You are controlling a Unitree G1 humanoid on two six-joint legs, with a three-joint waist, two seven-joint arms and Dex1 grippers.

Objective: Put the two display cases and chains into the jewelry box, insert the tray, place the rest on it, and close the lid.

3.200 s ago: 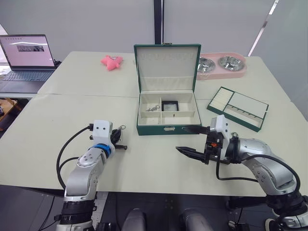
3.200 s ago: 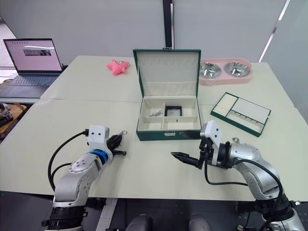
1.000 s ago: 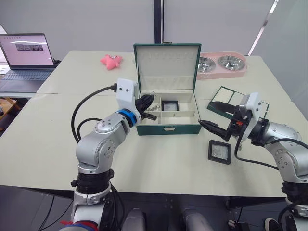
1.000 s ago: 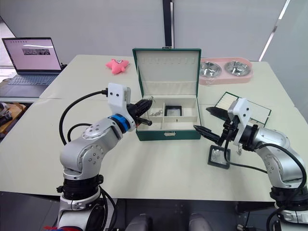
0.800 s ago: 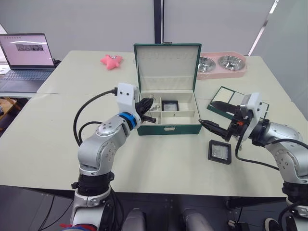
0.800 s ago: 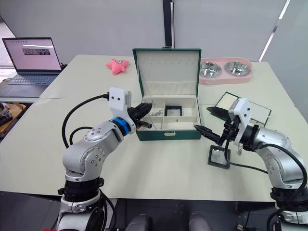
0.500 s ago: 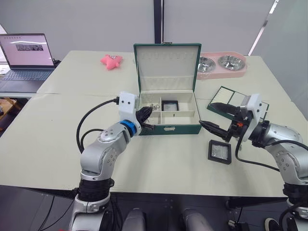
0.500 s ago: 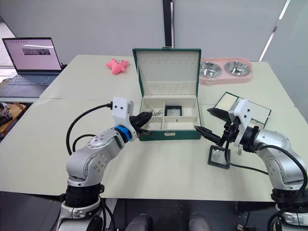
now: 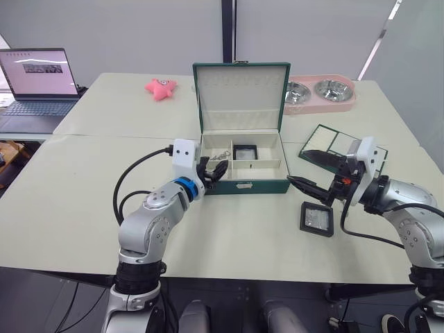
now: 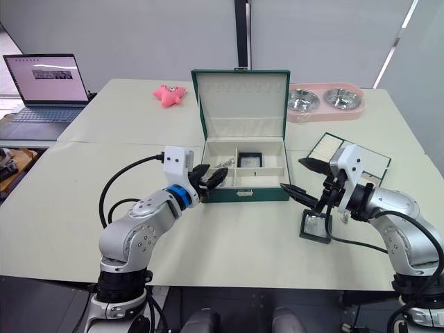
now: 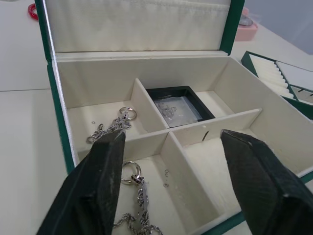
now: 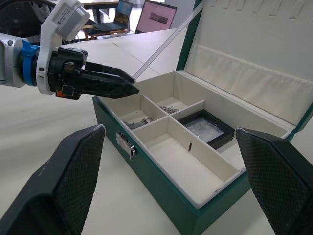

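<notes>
At box [image 9: 241, 186] front-left, L claw [image 9: 214, 171] open, chain [image 11: 139, 193] dropped

Cut off, covered or too small to read

The laptop [image 9: 36, 87] is cut by the picture's edge. The right gripper [image 10: 303, 177] covers a corner of the tray [image 10: 368, 162]. In the left wrist view a chain [image 11: 139, 196] runs off the edge. The display case [image 9: 317, 219] contents are too small to identify.

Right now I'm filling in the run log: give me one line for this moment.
left gripper: open at jewelry box front-left | chains: inside | one display case: inside | other display case: on table | right gripper: open | tray: out
</notes>
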